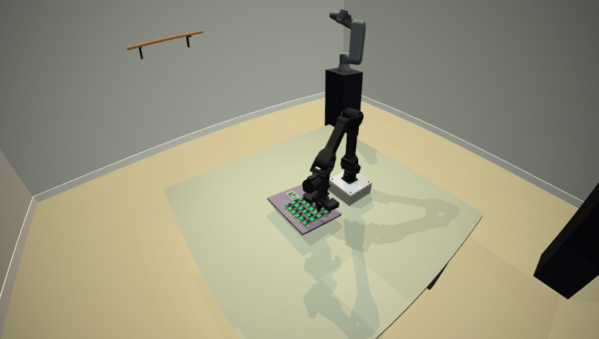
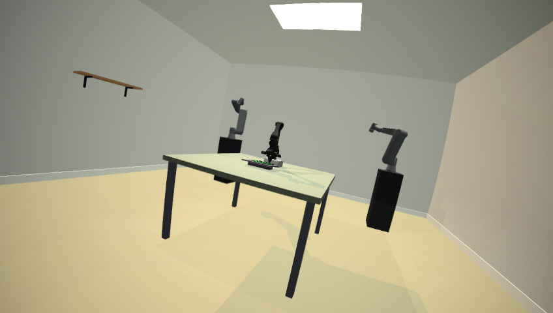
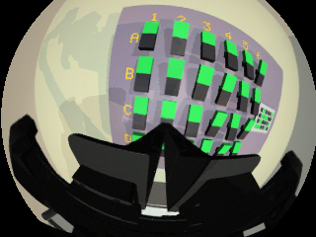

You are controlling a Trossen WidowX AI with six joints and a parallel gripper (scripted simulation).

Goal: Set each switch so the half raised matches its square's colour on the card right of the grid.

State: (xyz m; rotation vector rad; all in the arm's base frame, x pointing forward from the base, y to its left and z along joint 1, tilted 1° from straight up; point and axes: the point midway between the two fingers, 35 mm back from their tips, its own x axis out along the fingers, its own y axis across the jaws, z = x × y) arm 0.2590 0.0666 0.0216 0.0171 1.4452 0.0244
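The purple panel (image 1: 302,230) (image 3: 117,74) carries a grid of green and dark grey rocker switches, columns 1 to 6, with row letters A to D visible. My gripper (image 1: 318,209) (image 2: 270,162) (image 3: 165,126) is shut and empty, pointing down over the panel. In the wrist view its tips overlap the near side of switch C2 (image 3: 169,110); whether they touch it I cannot tell. Switch C1 (image 3: 140,113) is in full view beside it. The fingers hide most of row D. The small card (image 1: 292,195) (image 3: 264,118) lies right of the grid; its squares are too small to read surely.
The panel lies on the pale green table (image 1: 218,210) (image 2: 217,164), in front of the arm's white base (image 1: 350,191). Grey arms on black pedestals (image 1: 342,96) (image 2: 385,201) stand beyond the table. A wooden shelf (image 1: 166,40) (image 2: 108,80) hangs on the wall.
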